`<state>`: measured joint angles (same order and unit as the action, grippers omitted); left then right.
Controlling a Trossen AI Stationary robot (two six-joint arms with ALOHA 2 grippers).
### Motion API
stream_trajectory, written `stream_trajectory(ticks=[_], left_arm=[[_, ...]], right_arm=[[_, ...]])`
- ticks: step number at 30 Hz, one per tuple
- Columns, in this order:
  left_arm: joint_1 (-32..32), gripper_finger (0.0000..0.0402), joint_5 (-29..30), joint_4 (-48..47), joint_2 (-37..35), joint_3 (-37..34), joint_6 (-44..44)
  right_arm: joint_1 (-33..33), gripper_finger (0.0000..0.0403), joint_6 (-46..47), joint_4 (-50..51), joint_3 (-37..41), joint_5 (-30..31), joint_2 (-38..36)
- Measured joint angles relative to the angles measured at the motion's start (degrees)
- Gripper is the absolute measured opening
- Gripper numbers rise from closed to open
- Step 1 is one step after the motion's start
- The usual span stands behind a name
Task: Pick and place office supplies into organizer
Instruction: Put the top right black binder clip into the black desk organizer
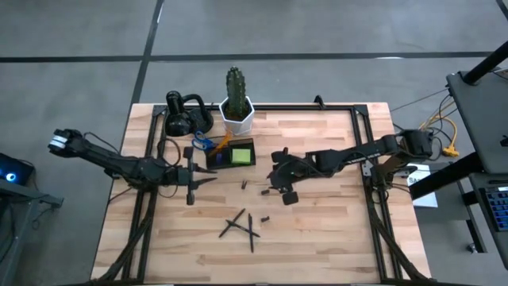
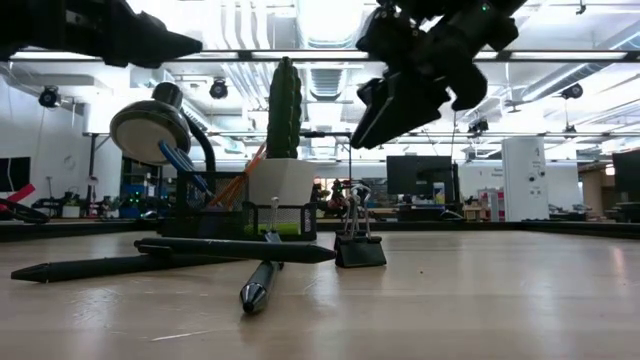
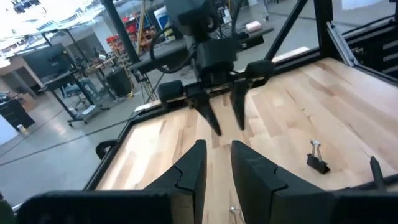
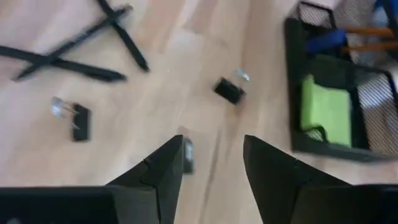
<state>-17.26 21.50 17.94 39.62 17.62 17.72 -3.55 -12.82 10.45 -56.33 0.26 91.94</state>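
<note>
The dark mesh organizer (image 1: 232, 155) stands near the table's far edge. It holds a lime-green sticky-note pad (image 1: 240, 155), blue-handled scissors (image 1: 202, 144) and orange pencils (image 4: 367, 31). Three black pens (image 1: 242, 226) lie crossed on the table toward its near edge. Small black binder clips (image 1: 244, 184) lie between the pens and the organizer. My right gripper (image 4: 211, 162) hovers open above one clip (image 4: 188, 155), right of the organizer. My left gripper (image 1: 198, 179) is open and level, left of the clips. It points toward the right gripper (image 3: 221, 106).
A white hexagonal cactus pot (image 1: 236, 115) and a black looped gadget (image 1: 186, 115) stand at the far edge beside the organizer. One binder clip (image 2: 358, 245) stands upright near the pens (image 2: 230, 250). Black frame rails (image 1: 369, 159) run along the table's sides. Bare wood lies to the near right.
</note>
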Motion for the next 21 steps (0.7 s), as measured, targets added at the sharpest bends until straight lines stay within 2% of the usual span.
stream_trajectory(ticks=[7,13,21], left_arm=[[0.0,0.0059,0.0,7.0,-0.4,-3.5,0.1],[0.0,0.0059,0.5,7.0,-0.4,-4.0,0.4],[-1.5,0.0059,5.8,5.4,-3.5,-5.1,-2.3]], right_arm=[[-0.2,0.0151,1.0,-4.2,1.9,-3.2,0.8],[-0.3,0.0151,2.6,-5.2,1.9,-3.3,3.5],[-1.6,0.0143,1.1,-8.0,2.1,-3.2,4.3]])
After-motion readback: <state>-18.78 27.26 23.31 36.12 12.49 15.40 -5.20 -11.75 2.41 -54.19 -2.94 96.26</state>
